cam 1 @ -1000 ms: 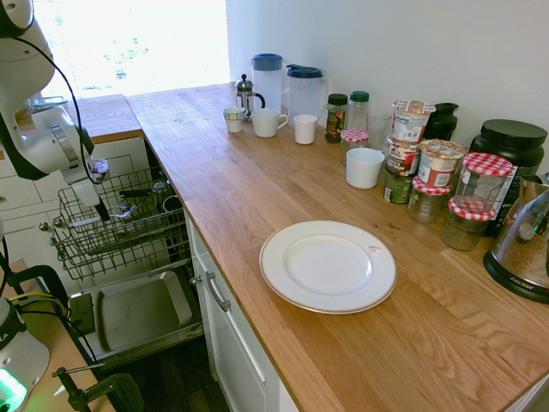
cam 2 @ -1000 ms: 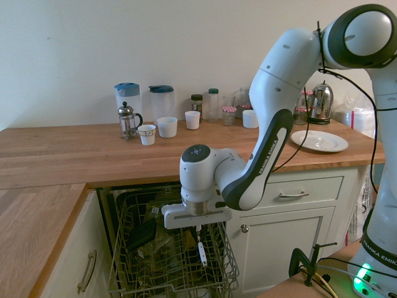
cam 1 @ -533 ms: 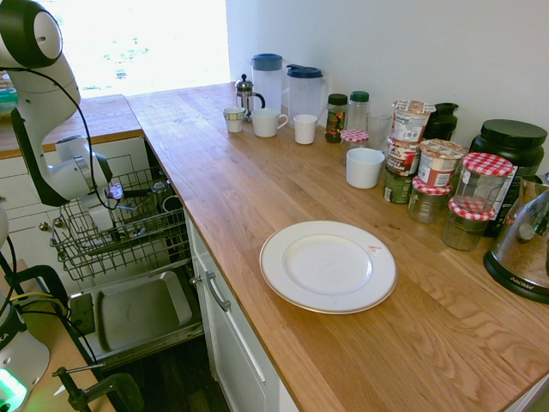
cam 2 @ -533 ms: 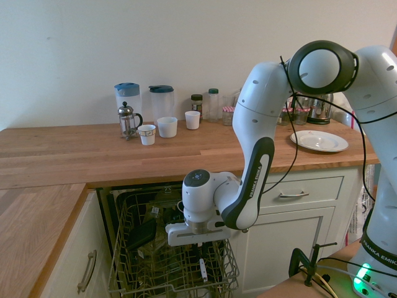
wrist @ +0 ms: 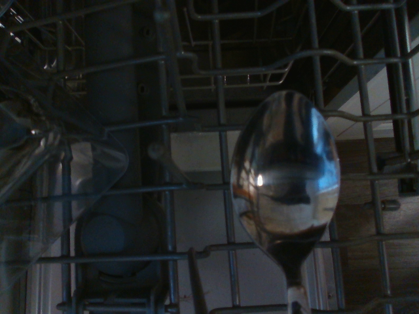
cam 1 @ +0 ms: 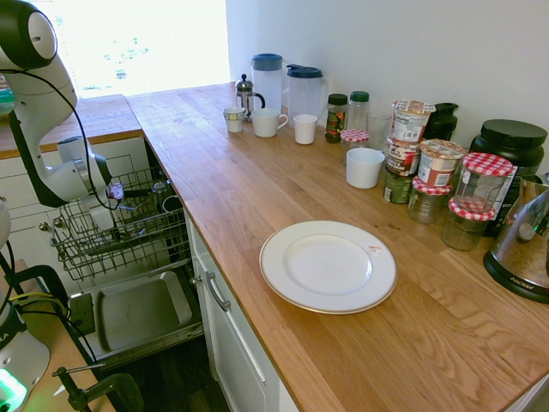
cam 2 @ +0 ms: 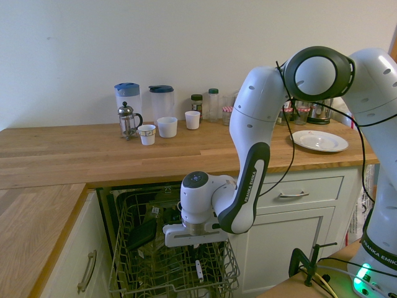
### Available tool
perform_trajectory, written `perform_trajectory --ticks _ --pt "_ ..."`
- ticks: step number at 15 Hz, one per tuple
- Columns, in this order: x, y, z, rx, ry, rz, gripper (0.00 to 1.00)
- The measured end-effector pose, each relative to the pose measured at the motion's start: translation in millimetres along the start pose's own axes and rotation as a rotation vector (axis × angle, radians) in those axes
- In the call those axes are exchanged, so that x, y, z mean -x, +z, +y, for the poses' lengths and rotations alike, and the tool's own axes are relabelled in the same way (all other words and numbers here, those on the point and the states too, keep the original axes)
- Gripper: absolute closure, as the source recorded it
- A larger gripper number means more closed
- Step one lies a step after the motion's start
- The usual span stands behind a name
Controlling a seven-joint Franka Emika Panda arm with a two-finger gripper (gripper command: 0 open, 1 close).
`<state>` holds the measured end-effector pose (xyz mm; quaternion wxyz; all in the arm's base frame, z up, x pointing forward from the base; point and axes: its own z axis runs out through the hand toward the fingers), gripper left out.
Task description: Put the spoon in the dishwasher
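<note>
The dishwasher stands open below the wooden counter, its dark wire rack [cam 1: 129, 233] pulled out over the grey inner door panel [cam 1: 137, 313]. My gripper [cam 2: 196, 247] reaches down into the rack [cam 2: 164, 270] near its front right corner. It is shut on the handle of the silver spoon [cam 2: 198, 270], which hangs straight down with its bowl lowest, among the rack wires. In the wrist view the spoon's shiny bowl [wrist: 285, 178] shows right of centre against the rack wires. In the first exterior view the spoon is hidden by the wrist and the wires.
A clear glass [wrist: 52, 176] and a dark item [cam 2: 142, 234] sit in the rack beside the spoon. On the counter are a white plate [cam 1: 328, 266], mugs, jars, two pitchers [cam 1: 267, 77] and a French press. White drawers with metal handles [cam 1: 214, 292] flank the dishwasher.
The gripper has come down into the rack with the spoon, and the arm has folded lower over it. In the last half second it barely moved.
</note>
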<state>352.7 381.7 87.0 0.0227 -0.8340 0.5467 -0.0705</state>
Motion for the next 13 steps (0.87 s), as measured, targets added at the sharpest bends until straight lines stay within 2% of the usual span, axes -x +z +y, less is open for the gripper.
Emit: perform_trajectory --ticks 3,6,13 --pt "-4 -2 -4 -0.003 0.006 0.007 0.0" --pt "-17 -32 -10 -0.018 0.009 0.036 0.0" --pt "-30 -207 -17 -0.078 0.031 0.121 0.0"
